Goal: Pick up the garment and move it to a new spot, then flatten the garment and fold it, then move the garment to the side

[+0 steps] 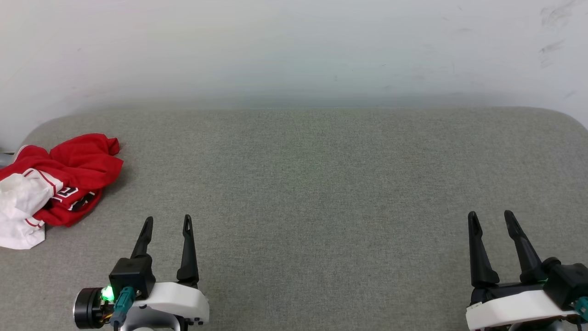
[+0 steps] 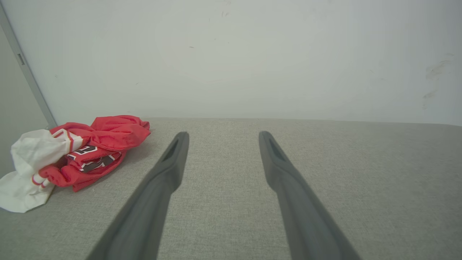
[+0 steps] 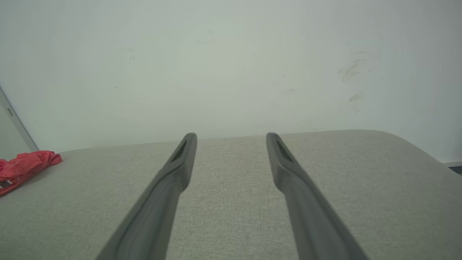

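Crumpled red jersey [image 1: 69, 170] at the left edge of the grey fabric-covered surface [image 1: 321, 184], which meets a pale wall [image 1: 294, 46] at its far side. The jersey lies in a heap, not spread. One white sleeve [image 1: 18, 211] is bunched at the nearer, outer end, and red folds with part of the black lettering sit farther in. The heap's longer run slants from that sleeve away and inward.

The left gripper [image 1: 167, 219] hovers low over the surface with its two dark fingers spread apart and nothing between them. The jersey lies ahead of it and off to its left, near but not touching.

The right gripper [image 1: 490, 214] is likewise spread and empty. It is well apart from the jersey, across the bare middle of the surface.

The left arm is clearly the nearer one. The first pick-up would seem to call for a reach forward and leftward onto the red folds.
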### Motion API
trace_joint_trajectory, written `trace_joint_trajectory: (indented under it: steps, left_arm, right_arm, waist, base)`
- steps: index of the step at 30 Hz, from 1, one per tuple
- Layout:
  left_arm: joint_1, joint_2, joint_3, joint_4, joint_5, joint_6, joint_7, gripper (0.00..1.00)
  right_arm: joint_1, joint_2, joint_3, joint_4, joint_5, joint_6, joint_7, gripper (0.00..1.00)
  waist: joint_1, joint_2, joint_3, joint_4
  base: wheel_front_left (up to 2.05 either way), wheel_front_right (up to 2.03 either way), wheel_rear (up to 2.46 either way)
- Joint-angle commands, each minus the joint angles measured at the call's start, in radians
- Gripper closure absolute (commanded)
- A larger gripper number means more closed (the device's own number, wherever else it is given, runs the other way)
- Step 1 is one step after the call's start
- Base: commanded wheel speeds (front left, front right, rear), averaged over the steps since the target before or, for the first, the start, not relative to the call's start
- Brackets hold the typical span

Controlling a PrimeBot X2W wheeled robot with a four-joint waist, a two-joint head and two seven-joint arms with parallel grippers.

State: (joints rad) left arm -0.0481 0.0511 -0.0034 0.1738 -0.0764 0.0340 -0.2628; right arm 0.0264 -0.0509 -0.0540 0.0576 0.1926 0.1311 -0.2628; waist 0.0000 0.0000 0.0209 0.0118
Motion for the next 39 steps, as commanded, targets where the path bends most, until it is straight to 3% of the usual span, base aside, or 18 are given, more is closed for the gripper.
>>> trace_joint_trajectory:
  steps: [1,30,39]
  left_arm:
    - [0.002,-0.001,-0.002,0.002,-0.004,0.002,-0.003,0.00]
    - [-0.002,-0.001,-0.004,0.017,-0.004,0.003,-0.003,0.00]
    - [-0.012,-0.001,-0.008,0.015,-0.008,0.006,-0.003,0.00]
  right_arm:
    - [0.012,0.001,0.001,0.002,-0.011,-0.001,-0.003,0.00]
    - [0.014,0.001,0.011,0.007,-0.027,-0.001,-0.003,0.00]
    - [0.017,0.001,0.012,0.000,-0.034,-0.001,-0.003,0.00]
  waist:
    - [0.0000,0.0000,0.000,0.000]
    - [0.0000,0.0000,-0.002,0.007]
    - [0.0000,0.0000,0.001,0.054]
  base:
    - [0.00,0.00,0.00]
    - [0.00,0.00,0.00]
    - [0.00,0.00,0.00]
